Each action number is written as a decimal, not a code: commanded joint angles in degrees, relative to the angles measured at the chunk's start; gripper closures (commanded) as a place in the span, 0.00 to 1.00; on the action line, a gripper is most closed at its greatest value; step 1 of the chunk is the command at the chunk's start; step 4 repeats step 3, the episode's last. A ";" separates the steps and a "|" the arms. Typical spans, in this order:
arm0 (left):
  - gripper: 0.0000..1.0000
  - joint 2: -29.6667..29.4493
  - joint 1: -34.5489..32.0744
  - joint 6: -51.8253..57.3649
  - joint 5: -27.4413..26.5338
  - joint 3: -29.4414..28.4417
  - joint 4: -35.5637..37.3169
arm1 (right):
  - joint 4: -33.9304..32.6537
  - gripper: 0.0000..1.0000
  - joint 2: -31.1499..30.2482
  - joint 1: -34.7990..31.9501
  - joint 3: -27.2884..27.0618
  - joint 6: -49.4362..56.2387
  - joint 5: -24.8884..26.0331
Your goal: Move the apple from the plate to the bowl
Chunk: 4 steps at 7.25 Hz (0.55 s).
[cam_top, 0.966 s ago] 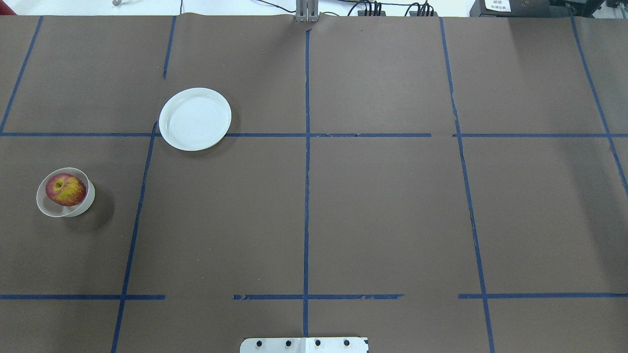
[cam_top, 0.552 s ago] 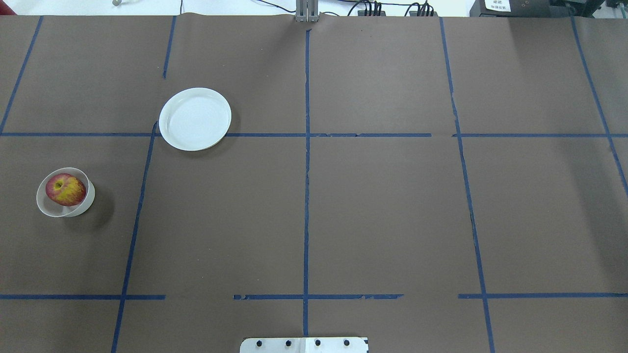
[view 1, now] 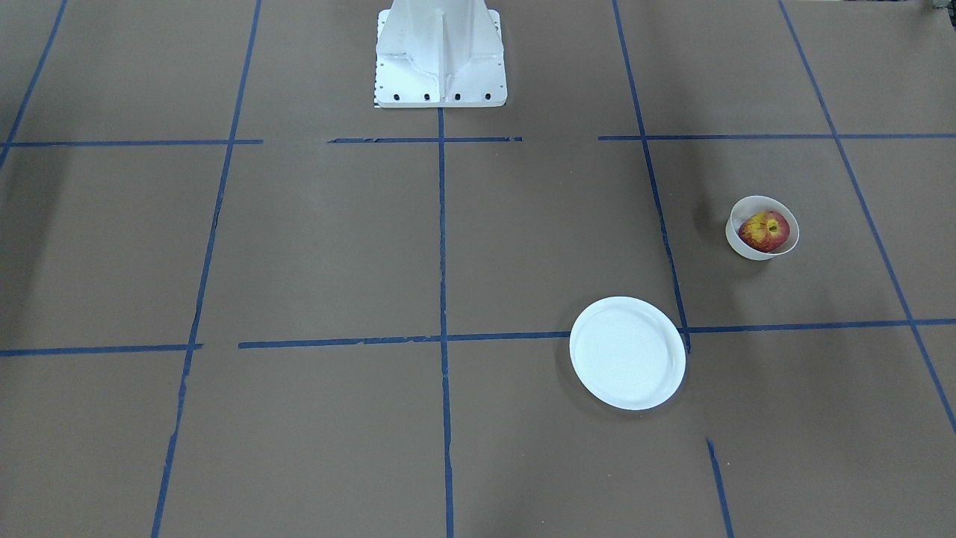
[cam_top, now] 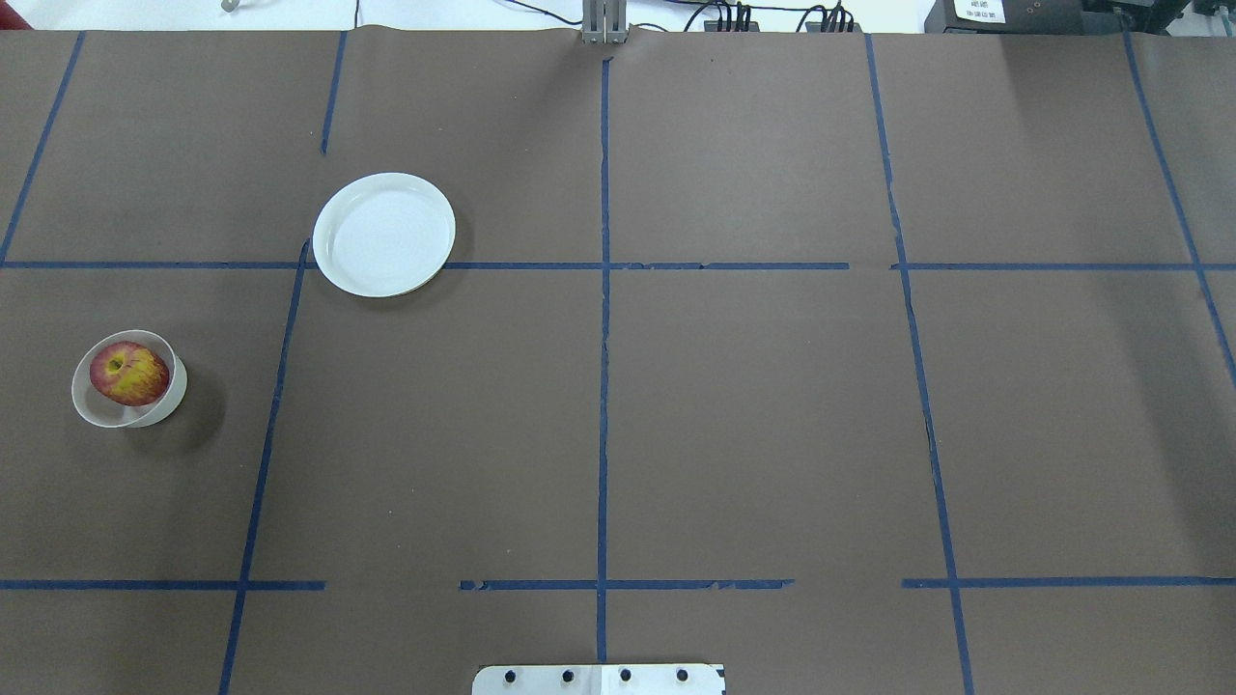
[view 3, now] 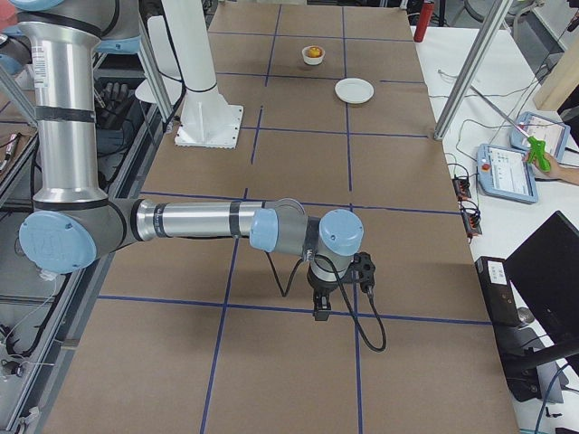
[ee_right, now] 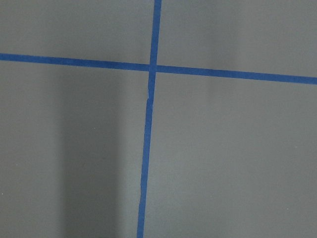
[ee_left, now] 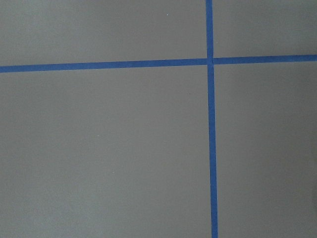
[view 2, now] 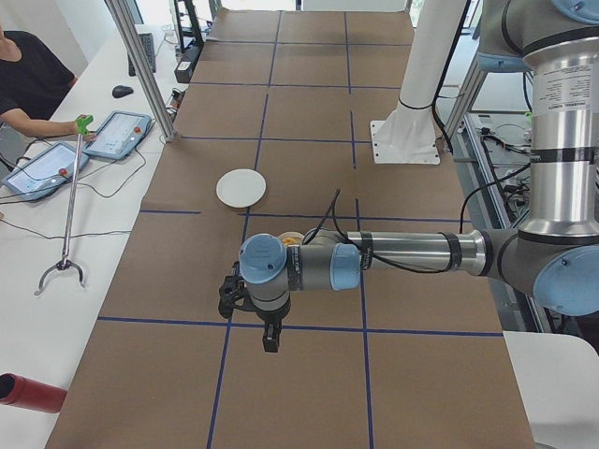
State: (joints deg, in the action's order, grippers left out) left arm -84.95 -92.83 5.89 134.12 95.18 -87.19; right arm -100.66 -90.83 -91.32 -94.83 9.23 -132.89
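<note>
Left gripper: seen only in the side view from the robot's left, hanging from the wrist over the table. Whether its jaws are apart or closed cannot be determined, and nothing is seen in them.

Right gripper: seen only in the side view from the robot's right, likewise pointing down above the brown surface. Its opening cannot be determined, and nothing is seen in it.

Both wrist cameras show only brown covering and a crossing of blue tape lines.

Apple: red and yellow, stem end up, sitting inside the bowl. The bowl is small and white and stands on the robot's left side of the table. The facing camera confirms the apple within the bowl.

Plate: white and round, lying flat over a tape line, farther from the robot than the bowl and well apart from it.

Robot base: white pedestal at the table's near edge, on the centre tape line.
</note>
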 commanded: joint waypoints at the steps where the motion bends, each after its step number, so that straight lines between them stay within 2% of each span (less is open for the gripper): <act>1: 0.00 -0.04 -0.15 0.00 0.00 0.00 0.00 | -0.06 0.00 -0.05 0.00 0.00 0.00 0.00; 4: 0.00 -0.04 -0.42 0.00 0.00 0.00 0.00 | 0.03 0.00 0.04 0.00 0.00 0.00 0.00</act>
